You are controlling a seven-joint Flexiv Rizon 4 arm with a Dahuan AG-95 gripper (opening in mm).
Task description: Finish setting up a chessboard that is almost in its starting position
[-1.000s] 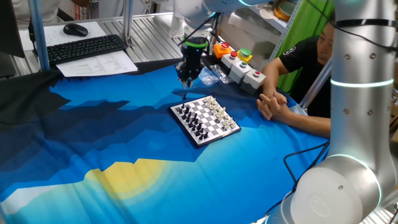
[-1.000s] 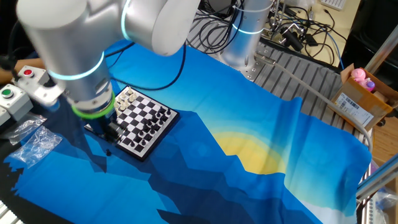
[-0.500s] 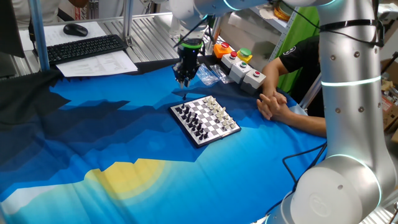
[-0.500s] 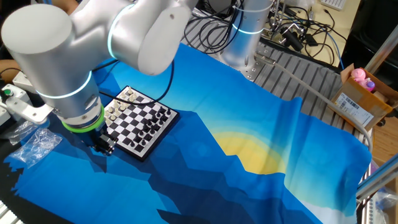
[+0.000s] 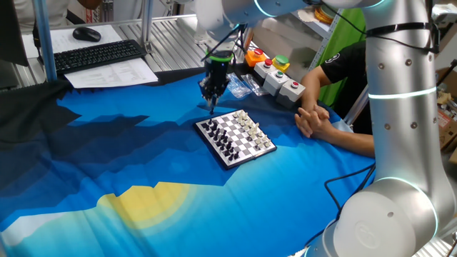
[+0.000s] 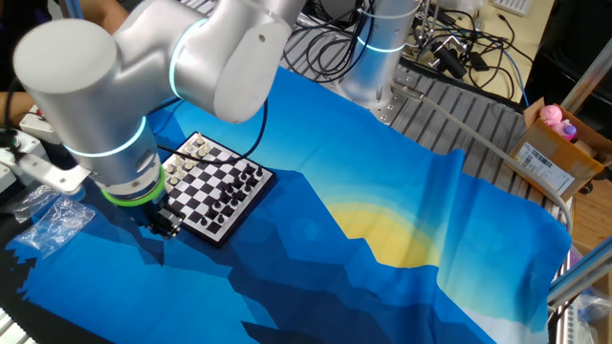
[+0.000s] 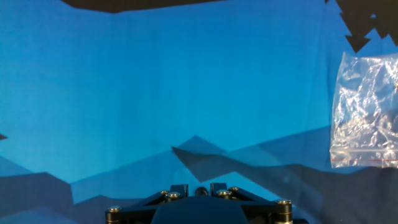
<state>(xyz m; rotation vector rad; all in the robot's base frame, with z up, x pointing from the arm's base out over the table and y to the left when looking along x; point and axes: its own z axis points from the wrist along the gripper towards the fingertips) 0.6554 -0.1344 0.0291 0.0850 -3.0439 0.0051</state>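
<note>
A silver robot arm reaches down with its gripper (image 5: 211, 96) pointing straight at the blue-clothed surface (image 5: 143, 164) just beside the far corner of the chessboard (image 5: 235, 138), which lies flat mid-surface, and whether the gripper is clenched or released cannot be told.

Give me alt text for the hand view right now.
Blue patterned cloth fills nearly the whole frame, with no chessboard in sight. A clear crinkled plastic bag lies at the right edge, and the claw shows along the bottom edge, its two fingers a small gap apart.
</note>
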